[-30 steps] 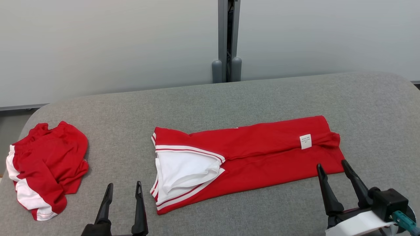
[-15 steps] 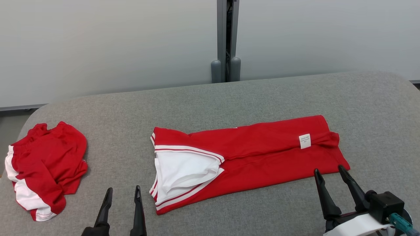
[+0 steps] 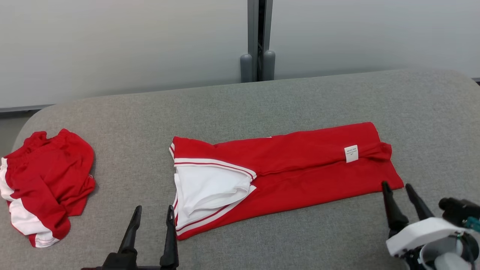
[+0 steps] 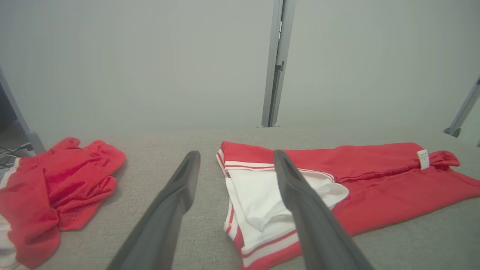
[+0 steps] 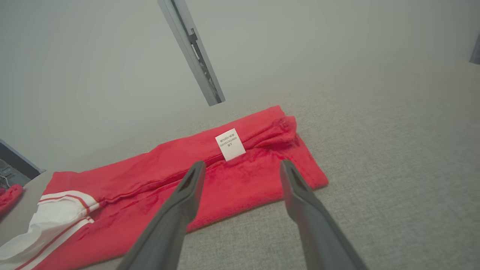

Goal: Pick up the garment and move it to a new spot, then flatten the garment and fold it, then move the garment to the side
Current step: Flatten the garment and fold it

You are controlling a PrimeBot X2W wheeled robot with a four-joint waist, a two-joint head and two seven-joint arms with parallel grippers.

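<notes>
- A grey fabric counter is running below a pale wall with a grey post
- A crumpled garment is sitting at its left edge; the left wrist view is adding cables beyond it
- The left gripper is hovering open beside the folded garment lying mid-counter
- The right gripper is hanging open and empty near its labelled end

Label print unreadable; crumpled garment cut by edge.
</notes>
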